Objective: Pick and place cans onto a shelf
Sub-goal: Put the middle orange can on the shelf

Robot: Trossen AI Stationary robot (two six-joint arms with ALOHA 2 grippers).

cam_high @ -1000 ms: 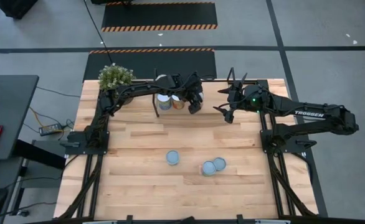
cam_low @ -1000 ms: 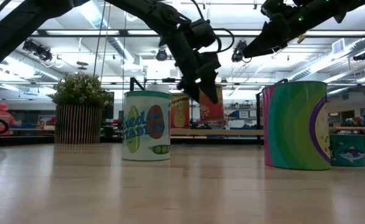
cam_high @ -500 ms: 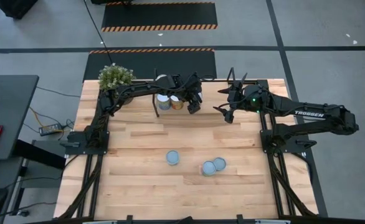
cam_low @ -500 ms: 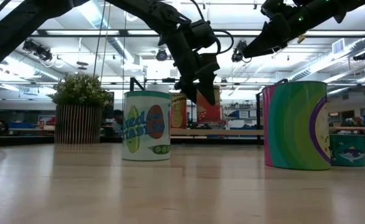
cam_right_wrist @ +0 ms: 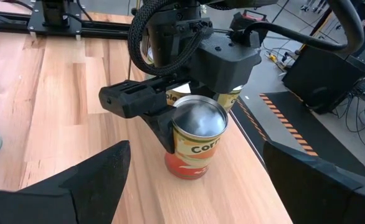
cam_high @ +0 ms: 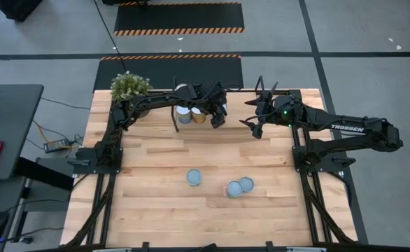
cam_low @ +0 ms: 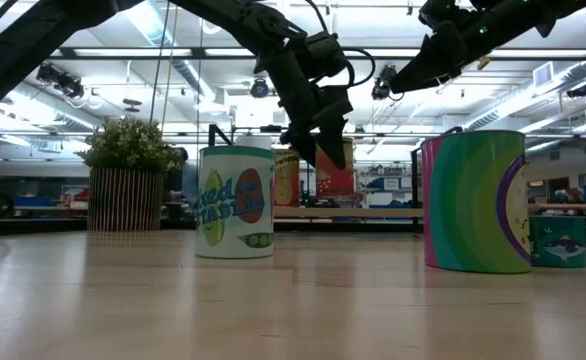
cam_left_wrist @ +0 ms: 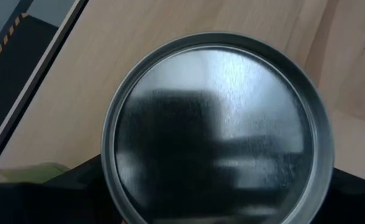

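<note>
We find the left gripper (cam_high: 218, 117) at the far side of the table (cam_high: 156, 210), its fingers (cam_right_wrist: 161, 121) clamped on an orange-labelled can (cam_right_wrist: 196, 144). In the low view that can appears to be held a little above the shelf board (cam_right_wrist: 245, 177). The left wrist view is filled by the held can's round silver top. Two more cans (cam_high: 184, 115) stand just beside the left gripper on the shelf (cam_high: 191, 123).

We note the right gripper (cam_high: 254, 126) hanging near the shelf's right end, above the table, its fingers (cam_right_wrist: 89, 177) spread wide apart and holding nothing.

Three cans remain on the near part of the table: a single can (cam_high: 194, 178) and, to its right, a touching pair (cam_high: 240, 187). In the low view these show as a white-labelled can (cam_low: 235, 202), a green can (cam_low: 478, 200) and a small teal can (cam_low: 558, 241).

A plant (cam_high: 129, 85) stands at the table's far left corner.
</note>
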